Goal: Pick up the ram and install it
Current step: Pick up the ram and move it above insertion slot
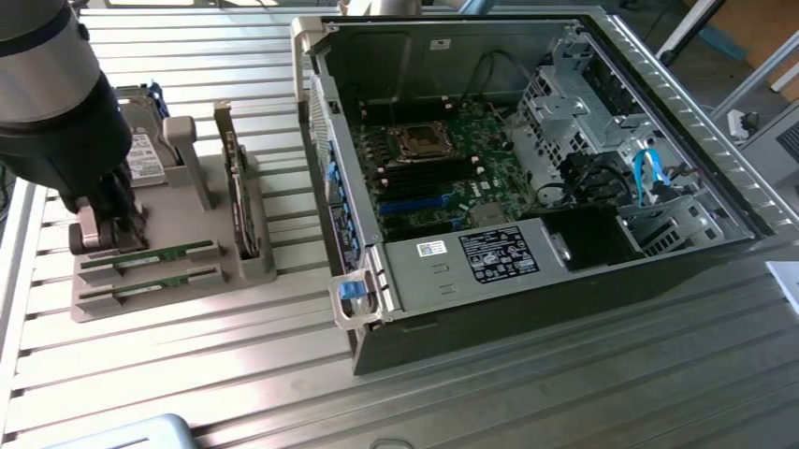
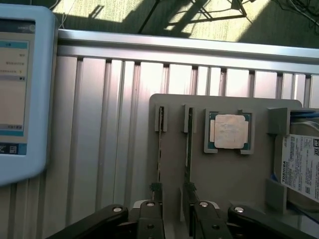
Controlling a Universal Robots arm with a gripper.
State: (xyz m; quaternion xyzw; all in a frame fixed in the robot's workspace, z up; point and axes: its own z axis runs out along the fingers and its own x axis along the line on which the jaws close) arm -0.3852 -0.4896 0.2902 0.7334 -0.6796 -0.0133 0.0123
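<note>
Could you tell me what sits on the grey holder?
Two green ram sticks, a square silver processor chip, a hard drive, a dark expansion card; the black arm covers one end.

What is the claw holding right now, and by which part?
Nothing. The open claw hangs just over one end of the ram, which sits in its slot in the gray holder.
</note>
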